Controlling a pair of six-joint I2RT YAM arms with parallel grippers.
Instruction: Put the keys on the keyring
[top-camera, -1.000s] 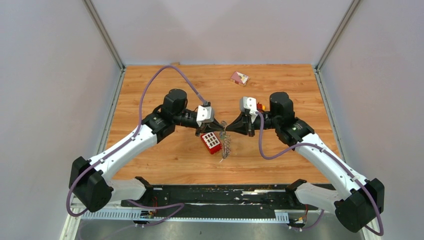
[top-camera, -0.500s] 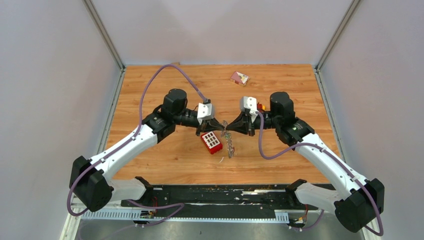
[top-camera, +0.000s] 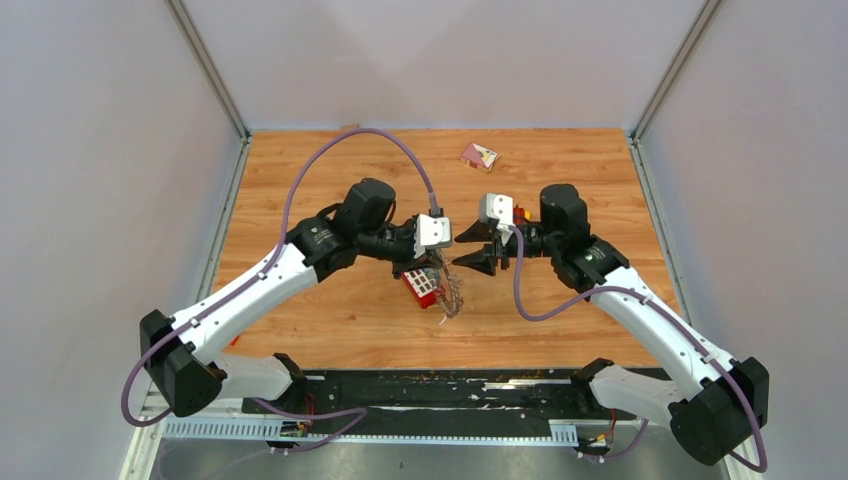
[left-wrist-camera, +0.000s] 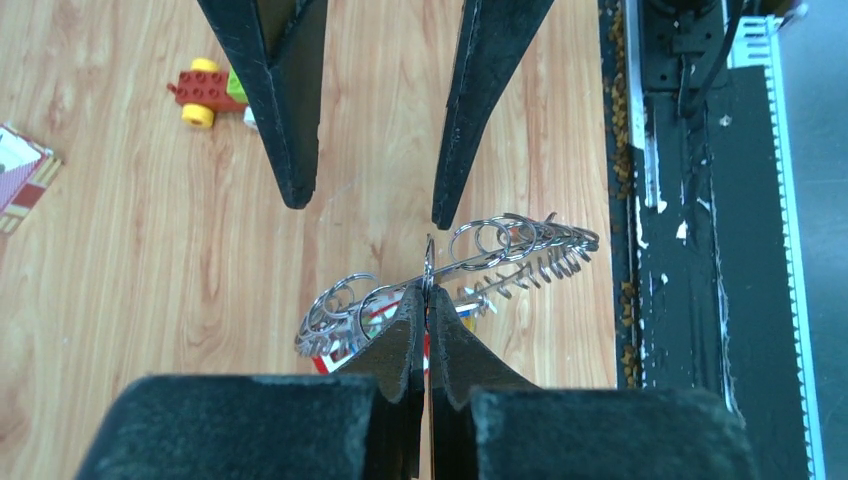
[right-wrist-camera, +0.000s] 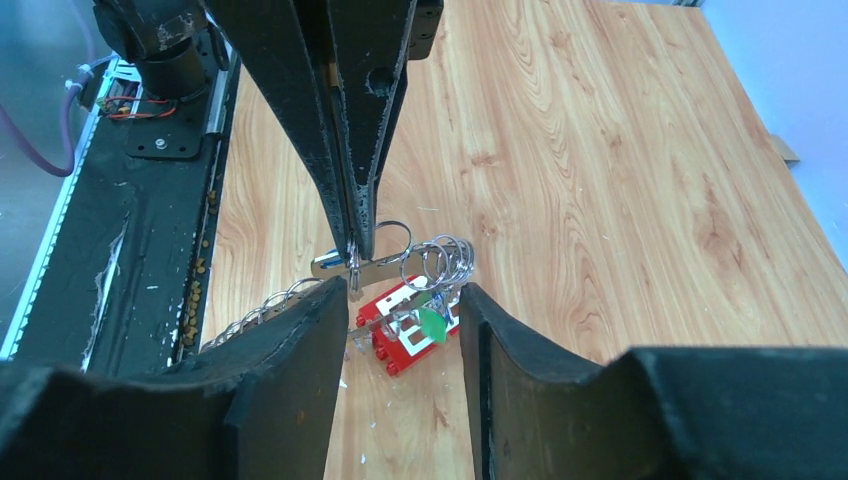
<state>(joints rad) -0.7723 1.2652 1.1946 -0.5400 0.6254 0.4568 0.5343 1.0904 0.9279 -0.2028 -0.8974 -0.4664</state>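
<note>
Since the left gripper (left-wrist-camera: 427, 295) is pinched tight on the keyring (left-wrist-camera: 500, 262), dangling with the keys (right-wrist-camera: 432, 322) just above the red brick (right-wrist-camera: 395, 345), and the right gripper (left-wrist-camera: 370, 210) sits beside it with jaws apart and empty, I'd hold the ring dead steady and regrip slowly.

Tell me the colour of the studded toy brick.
The brick is red; shows best in right wrist view.

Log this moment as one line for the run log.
left gripper: shut on keyring | right gripper: open, empty | keyring: held over red brick
</note>
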